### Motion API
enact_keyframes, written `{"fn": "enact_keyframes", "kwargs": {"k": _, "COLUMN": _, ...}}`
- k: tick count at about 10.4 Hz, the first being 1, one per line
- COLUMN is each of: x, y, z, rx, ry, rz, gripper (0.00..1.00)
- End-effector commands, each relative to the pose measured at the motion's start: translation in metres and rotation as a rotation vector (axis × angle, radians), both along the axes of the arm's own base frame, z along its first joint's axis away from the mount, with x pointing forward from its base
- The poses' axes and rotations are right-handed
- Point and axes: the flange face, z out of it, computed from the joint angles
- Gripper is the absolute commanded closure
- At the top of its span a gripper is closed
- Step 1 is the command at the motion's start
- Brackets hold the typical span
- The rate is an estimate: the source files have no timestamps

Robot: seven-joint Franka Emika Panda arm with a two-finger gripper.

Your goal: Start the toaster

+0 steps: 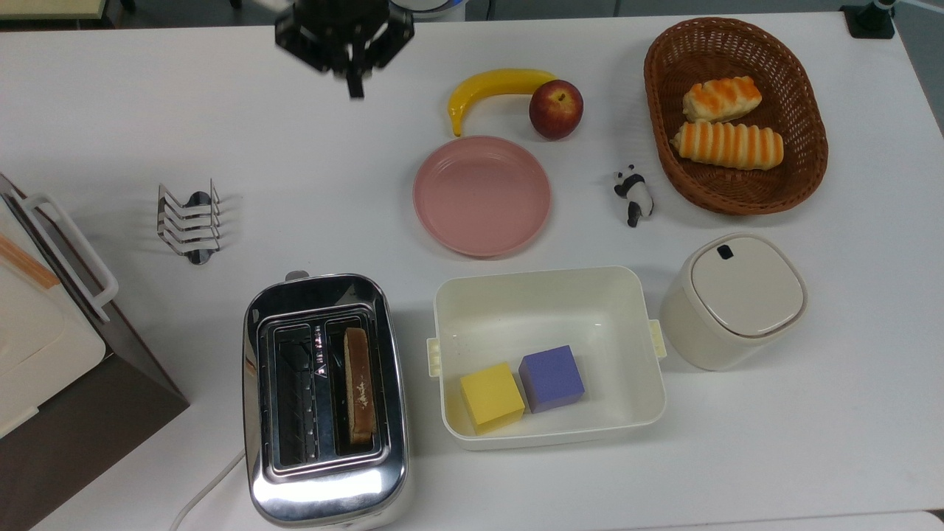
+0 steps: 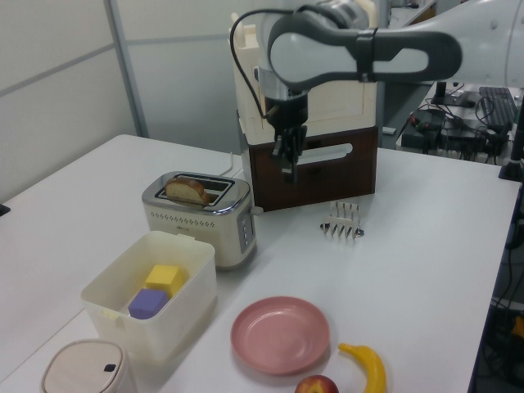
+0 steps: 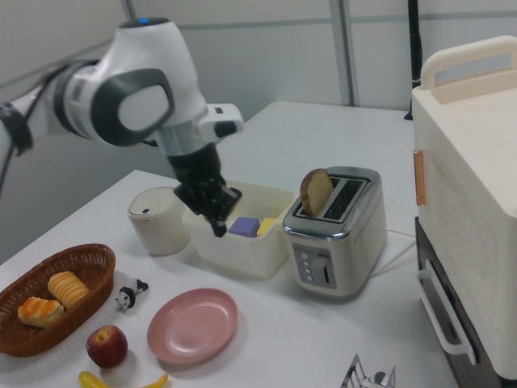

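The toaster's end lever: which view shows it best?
The right view: the shiny chrome two-slot toaster turns its control end toward the camera, lever visible. The top view shows the lever as a small tab; the left view shows that end obliquely.
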Motion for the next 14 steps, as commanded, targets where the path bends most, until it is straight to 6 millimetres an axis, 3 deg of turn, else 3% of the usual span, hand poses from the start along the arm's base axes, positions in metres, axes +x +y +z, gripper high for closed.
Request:
{"fn": "enact_keyframes", "kwargs": {"k": 1, "x": 0.035, "y": -0.033, "z": -0.029, "rx": 0.005, "ry": -0.094, "rz": -0.024, "gripper": 1.00}}
{"fn": "enact_keyframes", "kwargs": {"k": 3, "x": 0.055, "y": -0.054, "z": -0.049, "rx": -0.003, "ry": -0.168, "rz": -0.050, "gripper": 1.00}}
{"fn": "enact_keyframes", "kwargs": {"k": 7, "x": 0.084, "y": -0.073, "z": -0.100, "rx": -0.018, "ry": -0.221, "rz": -0.066, "gripper": 1.00}}
{"fn": "enact_keyframes", "kwargs": {"k": 11, "x": 0.101, "y": -0.075, "z": -0.163, "rx": -0.067, "ry": -0.181, "rz": -0.041, "gripper": 1.00}}
{"fn": "enact_keyframes", "kwargs": {"k": 14, "x": 0.110, "y": -0.078, "z": -0.193, "rx": -0.072, "ry": -0.229, "rz": -0.037, "gripper": 1.00}}
